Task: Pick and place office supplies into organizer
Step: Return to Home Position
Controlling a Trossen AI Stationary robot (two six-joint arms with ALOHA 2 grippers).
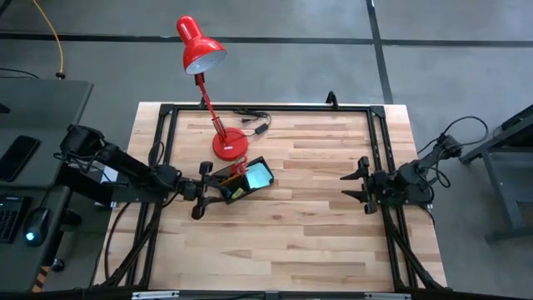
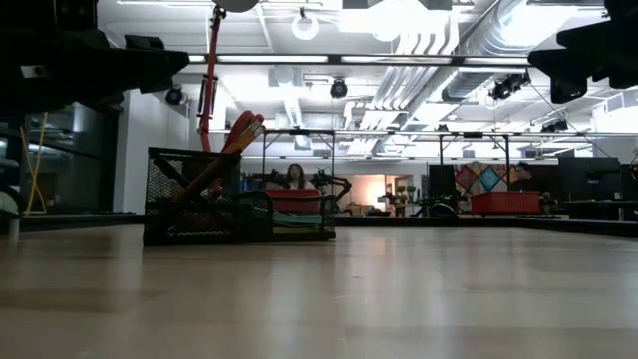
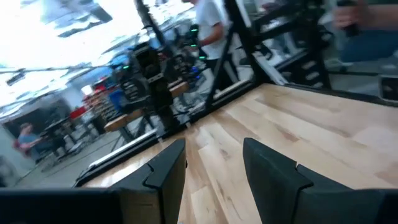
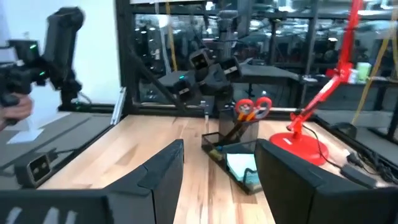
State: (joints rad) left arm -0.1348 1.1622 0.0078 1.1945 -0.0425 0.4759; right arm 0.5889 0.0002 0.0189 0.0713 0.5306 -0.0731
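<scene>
The organizer (image 1: 241,181), a black mesh tray with a taller cup at one end, stands left of the table's middle, in front of the lamp. Red-handled scissors (image 4: 252,106) and orange pencils (image 1: 226,177) stand in the cup (image 2: 189,194). A teal sticky-note pad (image 1: 259,175) lies in the low part. My left gripper (image 1: 202,191) is open, close by the organizer's left end, and its wrist view (image 3: 214,152) shows only bare table between the fingers. My right gripper (image 1: 360,185) is open near the right edge, pointing at the organizer (image 4: 239,155) from well away.
A red desk lamp stands on its round base (image 1: 229,147) just behind the organizer, its head (image 1: 200,48) beyond the far edge. A black cable with a plug (image 1: 254,125) lies behind the base. A black frame (image 1: 266,108) borders the table. Bare wood (image 1: 300,242) spans the near half.
</scene>
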